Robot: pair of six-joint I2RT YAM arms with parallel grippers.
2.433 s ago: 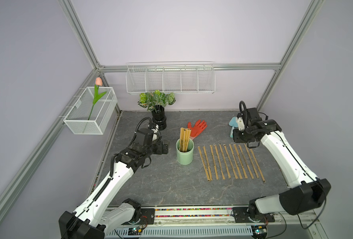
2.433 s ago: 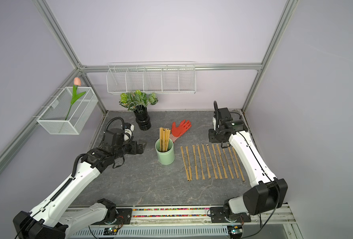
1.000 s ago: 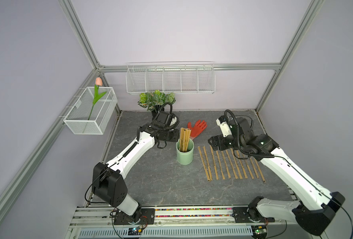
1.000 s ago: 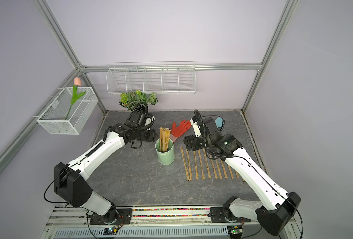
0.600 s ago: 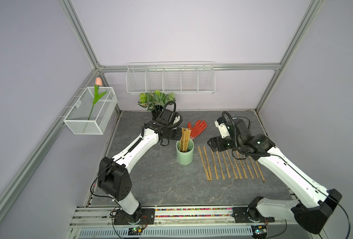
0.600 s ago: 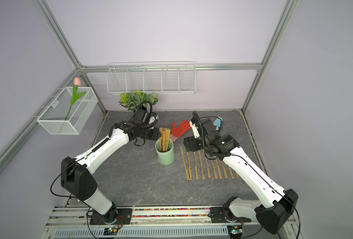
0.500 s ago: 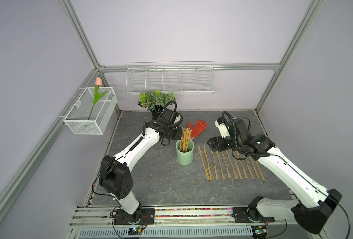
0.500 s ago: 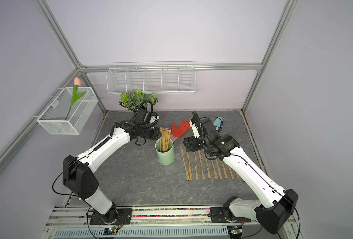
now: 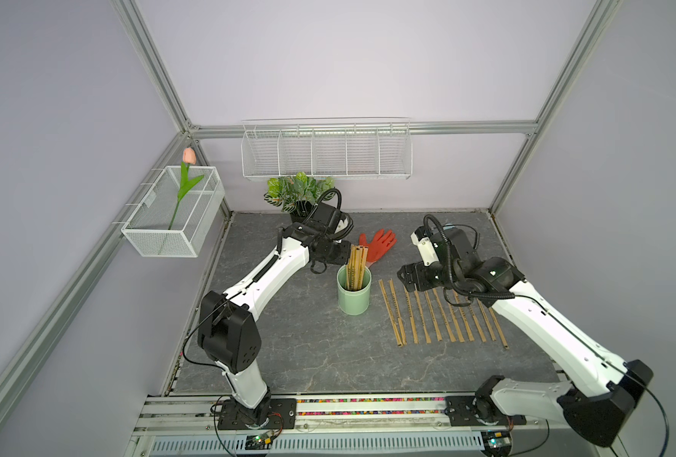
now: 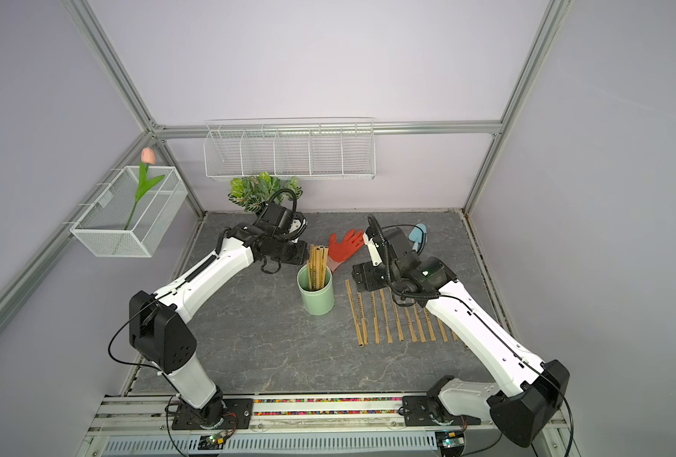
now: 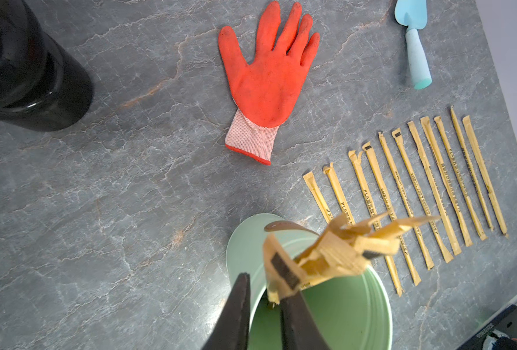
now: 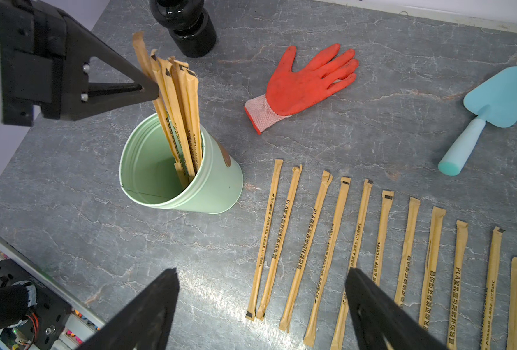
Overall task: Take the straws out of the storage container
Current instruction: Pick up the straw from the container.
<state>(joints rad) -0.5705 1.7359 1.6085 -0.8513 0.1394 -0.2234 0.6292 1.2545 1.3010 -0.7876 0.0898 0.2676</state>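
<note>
Now your left gripper (image 11: 263, 288) is narrow, its tips at the tops of the straws (image 12: 178, 91) standing in the green storage container (image 12: 215, 188) under it. You cannot tell if it pinches one. They are thin, tan and paper-wrapped. Your right gripper (image 12: 260, 272) is wide, over more straws lying flat on the desk (image 12: 69, 212).

Tan-brown with small dark print on the straws (image 12: 307, 242); mint green on the cup (image 12: 221, 188); orange-red, white mesh cuff on the glove (image 12: 305, 78); pale blue on the trowel (image 12: 499, 97); grey, pale-veined on the table (image 12: 372, 136); glossy black on the vase (image 12: 193, 30).
</note>
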